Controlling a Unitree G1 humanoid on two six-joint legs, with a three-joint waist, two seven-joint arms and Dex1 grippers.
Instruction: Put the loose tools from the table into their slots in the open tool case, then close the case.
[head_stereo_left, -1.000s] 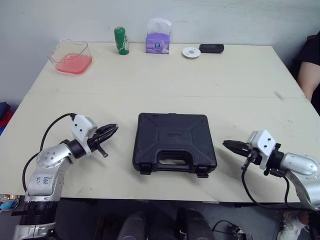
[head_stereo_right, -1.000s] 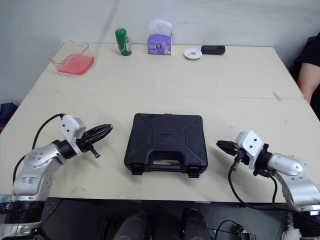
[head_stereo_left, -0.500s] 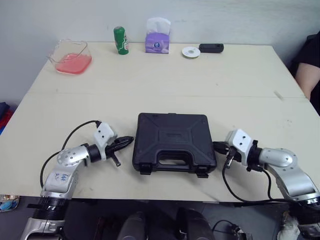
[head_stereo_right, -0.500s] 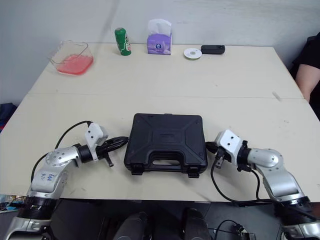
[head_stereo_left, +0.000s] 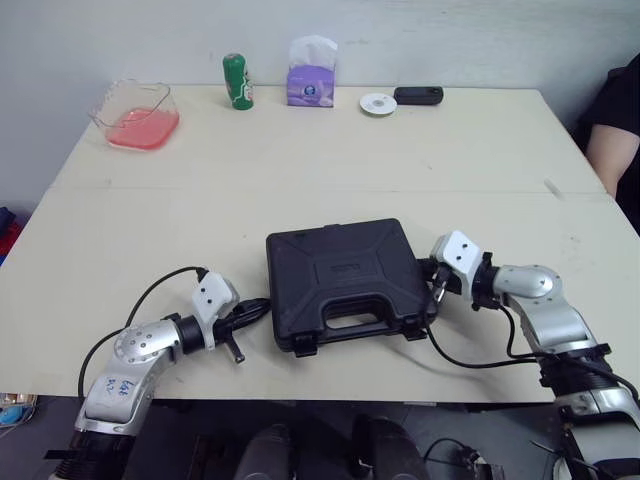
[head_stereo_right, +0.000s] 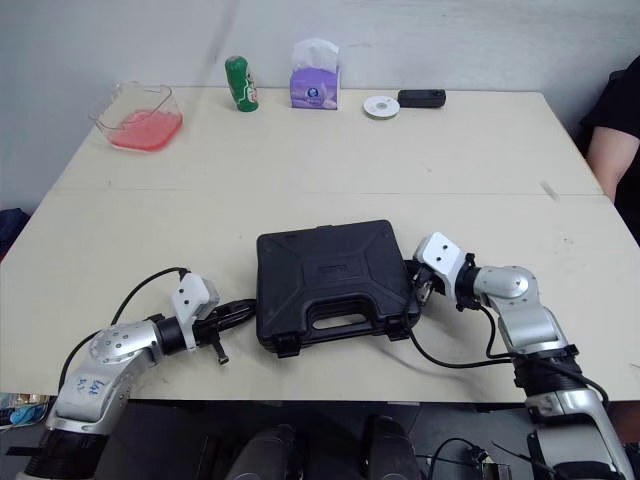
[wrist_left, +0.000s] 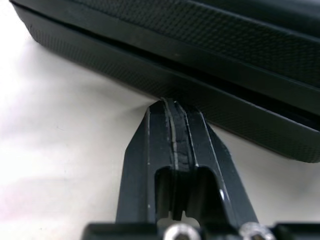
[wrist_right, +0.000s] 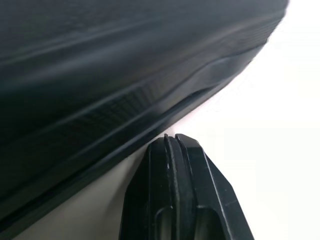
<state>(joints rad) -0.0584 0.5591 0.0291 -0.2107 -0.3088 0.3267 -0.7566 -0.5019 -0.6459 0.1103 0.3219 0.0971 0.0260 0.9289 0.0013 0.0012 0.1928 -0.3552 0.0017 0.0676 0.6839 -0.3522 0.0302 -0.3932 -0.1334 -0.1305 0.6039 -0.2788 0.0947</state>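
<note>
The black tool case (head_stereo_left: 345, 283) lies closed on the table near the front edge, its handle and two latches facing me, and it sits slightly turned. My left gripper (head_stereo_left: 262, 305) is shut and its tip touches the case's left side wall (wrist_left: 165, 85). My right gripper (head_stereo_left: 429, 274) is shut as well, pressed against the case's right side (wrist_right: 100, 125). Nothing is held between either pair of fingers. No loose tools show on the table.
Along the table's far edge stand a clear container with pink contents (head_stereo_left: 137, 112), a green can (head_stereo_left: 236, 80), a purple tissue box (head_stereo_left: 309, 80), a small white disc (head_stereo_left: 377, 103) and a black device (head_stereo_left: 418, 95). A person's arm (head_stereo_left: 612, 140) shows at the right.
Both grippers came in from the sides and now press on the case. The case has turned slightly.
</note>
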